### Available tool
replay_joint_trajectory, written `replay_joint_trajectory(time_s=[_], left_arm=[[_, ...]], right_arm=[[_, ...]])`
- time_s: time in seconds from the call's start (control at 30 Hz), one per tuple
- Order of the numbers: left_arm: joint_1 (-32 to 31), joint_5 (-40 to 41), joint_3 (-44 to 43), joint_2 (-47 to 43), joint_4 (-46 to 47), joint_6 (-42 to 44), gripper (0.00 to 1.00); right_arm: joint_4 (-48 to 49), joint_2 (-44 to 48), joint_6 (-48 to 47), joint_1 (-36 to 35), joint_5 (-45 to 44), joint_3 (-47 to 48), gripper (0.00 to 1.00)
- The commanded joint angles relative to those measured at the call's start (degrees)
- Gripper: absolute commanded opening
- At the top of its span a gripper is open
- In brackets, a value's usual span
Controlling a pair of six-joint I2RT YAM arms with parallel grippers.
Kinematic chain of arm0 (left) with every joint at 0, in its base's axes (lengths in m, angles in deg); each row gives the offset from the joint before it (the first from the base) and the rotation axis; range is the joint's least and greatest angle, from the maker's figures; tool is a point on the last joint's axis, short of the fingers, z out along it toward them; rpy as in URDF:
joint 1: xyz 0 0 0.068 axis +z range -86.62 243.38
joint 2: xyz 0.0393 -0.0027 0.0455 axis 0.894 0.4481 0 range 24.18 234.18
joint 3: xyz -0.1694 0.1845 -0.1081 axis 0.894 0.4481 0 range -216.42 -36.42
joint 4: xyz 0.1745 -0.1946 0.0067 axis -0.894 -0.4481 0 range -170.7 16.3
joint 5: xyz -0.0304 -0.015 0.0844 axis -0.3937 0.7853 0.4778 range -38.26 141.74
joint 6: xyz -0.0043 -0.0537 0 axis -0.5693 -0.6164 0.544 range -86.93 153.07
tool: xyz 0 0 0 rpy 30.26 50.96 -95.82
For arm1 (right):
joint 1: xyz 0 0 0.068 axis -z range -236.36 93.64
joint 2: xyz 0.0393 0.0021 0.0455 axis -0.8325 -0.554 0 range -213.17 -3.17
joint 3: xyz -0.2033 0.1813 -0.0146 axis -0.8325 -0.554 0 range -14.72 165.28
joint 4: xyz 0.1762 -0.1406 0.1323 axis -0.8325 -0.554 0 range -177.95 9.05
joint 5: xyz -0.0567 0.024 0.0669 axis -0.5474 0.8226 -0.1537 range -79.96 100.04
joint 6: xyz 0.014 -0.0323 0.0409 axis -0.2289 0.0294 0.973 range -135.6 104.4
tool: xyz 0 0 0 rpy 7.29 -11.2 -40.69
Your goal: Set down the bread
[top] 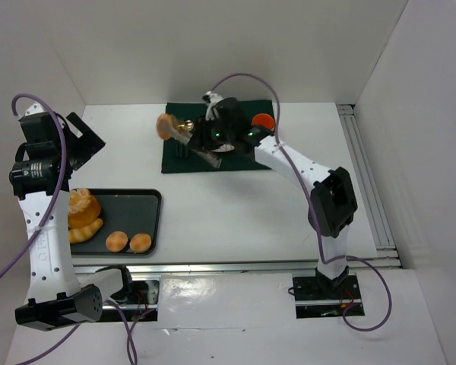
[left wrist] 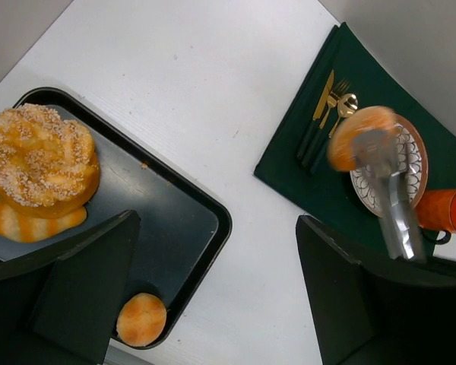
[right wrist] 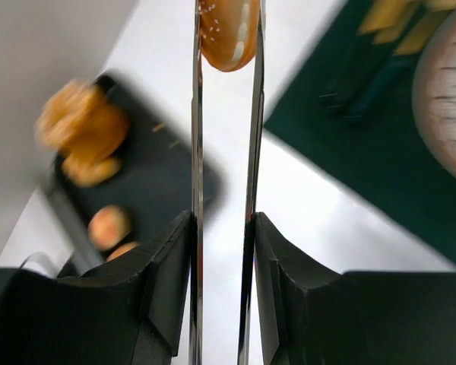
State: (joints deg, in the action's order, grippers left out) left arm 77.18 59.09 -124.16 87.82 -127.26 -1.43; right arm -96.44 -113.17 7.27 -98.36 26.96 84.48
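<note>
- Right hand [right wrist: 222, 228] fills the foreground of its own wrist view, its two black fingers [right wrist: 163, 281] squeezed in against the blades of a pair of metal tongs [right wrist: 252, 152]. It grips the tongs, not the food.
- Out at the far tip of those tongs, straight ahead of the hand along their long axis, the bread [right wrist: 226, 30] is pinched between the blades, lifted off the desk [top: 235, 205].
- From above, the bread [top: 167, 125] hangs at the left edge of the green mat [top: 175, 156], over the cutlery [left wrist: 330, 106].
- The patterned plate [left wrist: 414, 152] lies just to the right of the bread, back toward the hand. From the left wrist the bun overlaps its rim, though how high it hangs I cannot tell.
- My judgement: if the plate is the goal, the move is a short carry rightward and down.
- Left hand [left wrist: 213, 296] is spread wide and empty above the tray [top: 156, 220], well apart from the bread; the right arm is plainly the nearer.
</note>
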Motion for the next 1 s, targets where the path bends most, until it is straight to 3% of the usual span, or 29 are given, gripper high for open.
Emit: replay_joint_trajectory(time_s=[0.0, 0.4, 0.57, 0.77, 0.97], left_arm=[[0.2, -1.7, -0.9, -0.4, 1.9, 1.0, 0.97], [0.2, -2.3, -0.4, -0.4, 1.9, 1.0, 0.97], [0.2, -2.3, -0.4, -0.4, 1.9, 1.0, 0.97], [0.2, -2.3, -0.4, -0.4, 1.9, 1.0, 0.97], [0.2, -2.3, -0.4, -0.4, 1.9, 1.0, 0.97]], right_arm=[[1.4, 1.0, -0.2, 6.6, -4.6, -0.8, 0.41], [0.9, -5.3, -0.2, 19.5, -4.6, 0.3, 0.42], [0.9, -6.5, -0.2, 20.6, -4.6, -0.2, 0.44], [0.4, -7.5, -0.2, 21.2, -4.0, -0.8, 0.57], [-0.2, -6.2, -0.2, 21.2, -4.0, -0.8, 0.58]])
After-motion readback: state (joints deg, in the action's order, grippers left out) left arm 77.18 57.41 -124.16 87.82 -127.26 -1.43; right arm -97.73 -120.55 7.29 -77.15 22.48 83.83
